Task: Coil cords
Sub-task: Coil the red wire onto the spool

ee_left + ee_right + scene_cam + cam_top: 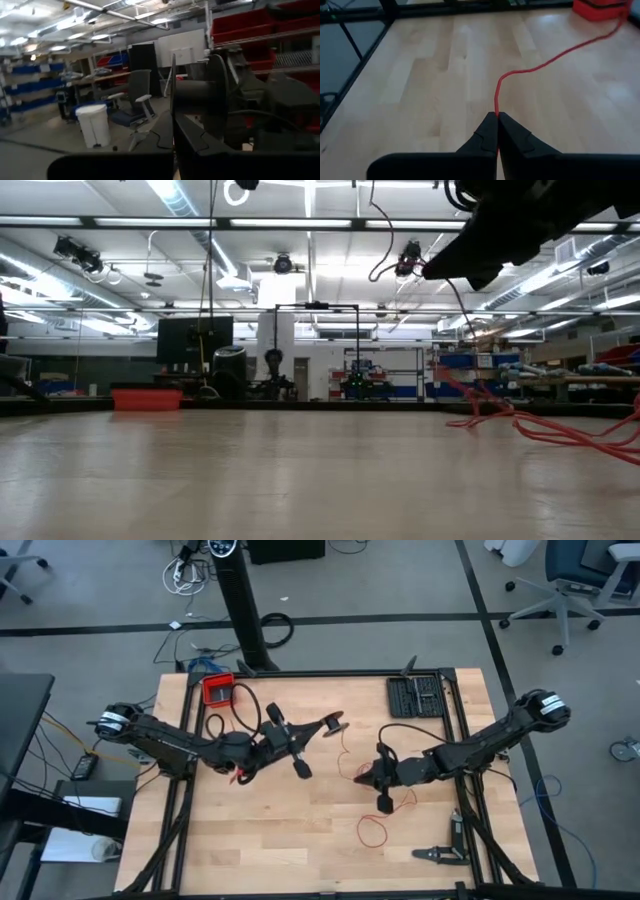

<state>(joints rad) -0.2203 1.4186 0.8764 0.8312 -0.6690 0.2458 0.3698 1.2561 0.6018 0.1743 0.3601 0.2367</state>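
Note:
The thin red cord [374, 831] lies in loose loops on the wooden table near its front right and runs up toward a black spool [335, 722]. In the low view the cord [520, 425] shows at the right. My left gripper [318, 729], mid-table, is shut on the spool [200, 92], held above the table. My right gripper [364, 778] is shut on the cord just right of centre, low over the table. My left gripper pinches the spool's near flange [173, 107] by its rim between its two fingers, coming level from the table's left. The spool is lifted clear, its axis roughly level. My right gripper pinches the cord [496, 111] between its two fingertips, a single strand. The fingers come from the table's right, slanting down. The cord runs slack away from the tips across the wood.
A red tray [218, 688] and a black cable loop [236, 712] sit at the far left. A black tool rack [415, 696] is at the far right, and a black tool [441, 853] lies near the front right edge. Bare wood [250, 830] lies at the front left.

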